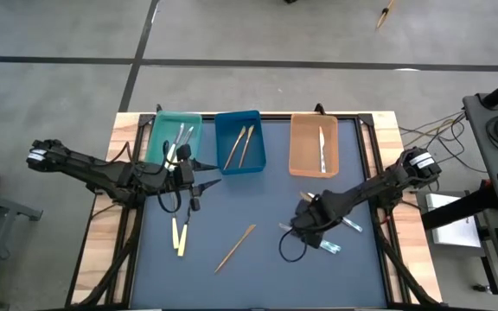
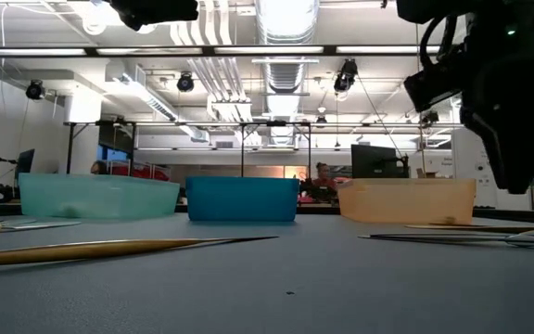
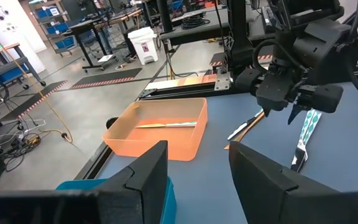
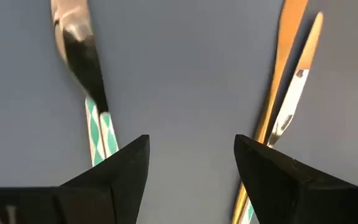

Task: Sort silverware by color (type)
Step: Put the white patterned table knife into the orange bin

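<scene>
Right hand (image 1: pixel 304 226) hangs low over the table's (image 1: pixel 258 199) right half, fingers (image 4: pixel 120 171) spread wide w/ nothing between them, just above a patterned-handle piece (image 4: pixel 98 134) and beside a tan piece (image 4: pixel 278 68) crossed by a silver knife (image 4: pixel 291 106). Left hand (image 1: pixel 204 173) sits by the teal tray (image 1: pixel 157 130), open and empty. Silverware is split: pale pieces (image 1: pixel 180 138) in the teal tray, two wooden ones (image 1: pixel 239 147) in the blue tray (image 1: pixel 258 142), one knife (image 1: pixel 322 149) in the orange tray (image 1: pixel 303 138). Loose on the table: cream pair (image 1: pixel 180 235) at left, a wooden piece (image 1: pixel 235 248) near centre, blue-handled pieces (image 1: pixel 340 235) by the right hand.
</scene>
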